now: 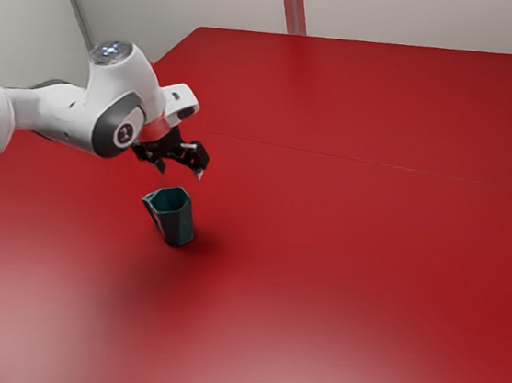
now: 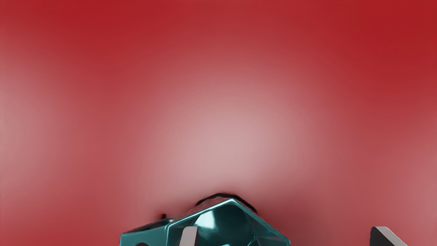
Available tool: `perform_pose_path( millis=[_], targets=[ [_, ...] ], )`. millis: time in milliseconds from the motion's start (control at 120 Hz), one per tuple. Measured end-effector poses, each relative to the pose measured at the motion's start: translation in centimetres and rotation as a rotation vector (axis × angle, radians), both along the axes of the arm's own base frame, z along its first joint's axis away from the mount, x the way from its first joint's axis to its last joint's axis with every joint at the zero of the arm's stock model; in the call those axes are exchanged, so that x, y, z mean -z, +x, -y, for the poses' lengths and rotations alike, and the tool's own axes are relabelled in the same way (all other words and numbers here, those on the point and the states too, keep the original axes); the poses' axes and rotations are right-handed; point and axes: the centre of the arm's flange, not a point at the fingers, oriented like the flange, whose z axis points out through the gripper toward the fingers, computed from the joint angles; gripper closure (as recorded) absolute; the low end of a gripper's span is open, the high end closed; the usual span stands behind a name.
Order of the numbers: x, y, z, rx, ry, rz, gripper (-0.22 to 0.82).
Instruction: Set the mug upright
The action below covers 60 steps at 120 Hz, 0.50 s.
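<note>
Gripper (image 1: 181, 171): hovering over the mug (image 1: 176, 225), its two fingers standing well apart
Fingers in wrist view: one overlapping the mug's mouth (image 2: 225, 222), the other showing beside the mug
Mug: standing on the red table (image 1: 368, 260), mouth facing up
Handle (image 2: 150, 235): pointing toward the exterior view's left
Arm (image 1: 65, 119): reaching in from the exterior view's left

A plain, simulated robot workspace; lab or workshop, I cannot tell.
A white, jointed robot arm with dark grey covers (image 1: 59, 114) reaches over a broad, glossy red table (image 1: 347, 285), before smooth, pale grey walls (image 1: 424, 17) and a vertical red-and-grey strip (image 1: 290, 1).
</note>
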Motion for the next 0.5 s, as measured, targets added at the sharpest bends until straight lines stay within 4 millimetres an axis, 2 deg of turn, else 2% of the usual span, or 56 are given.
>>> perform_pose_path(
  millis=[250, 500],
  targets=[
    [-7.0, 1.7, 0.6, -0.004, 0.018, -0.033, 0.02],
    [-12.3, 1.3, 2.0, 0.001, 0.034, -0.11, 0.01]
  ],
)
